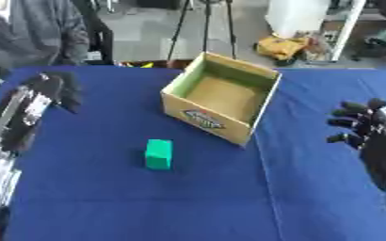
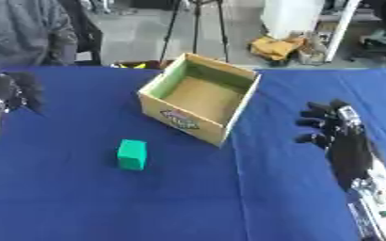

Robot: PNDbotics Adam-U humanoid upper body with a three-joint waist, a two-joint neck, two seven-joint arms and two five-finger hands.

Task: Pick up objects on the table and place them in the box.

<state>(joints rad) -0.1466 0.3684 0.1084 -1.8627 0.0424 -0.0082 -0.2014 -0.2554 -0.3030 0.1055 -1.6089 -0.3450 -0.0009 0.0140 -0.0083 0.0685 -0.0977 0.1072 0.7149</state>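
Surface (image 1: pixel 106 197): blue cloth, carrying everything below; spread beneath and between both hands.
Box (image 1: pixel 254 101): open cardboard, empty inside, label on near wall; up and inward from the right hand, well apart from both hands.
Right hand (image 2: pixel 344 141): black, at right edge, fingers relaxed and spread, grasping nothing.
Left hand (image 1: pixel 52 89): at left edge, fingers hanging downward and somewhat curled, holding nothing.
Green block (image 1: pixel 158 154): upright on the cloth, in front of the box and to its left, clearly apart from it; between the hands, somewhat nearer the left.
Step in hand, judged: reach for the block. Best approached from above, fingers closing across the narrow sides, then lifted well clear of the near wall before release over the opening.
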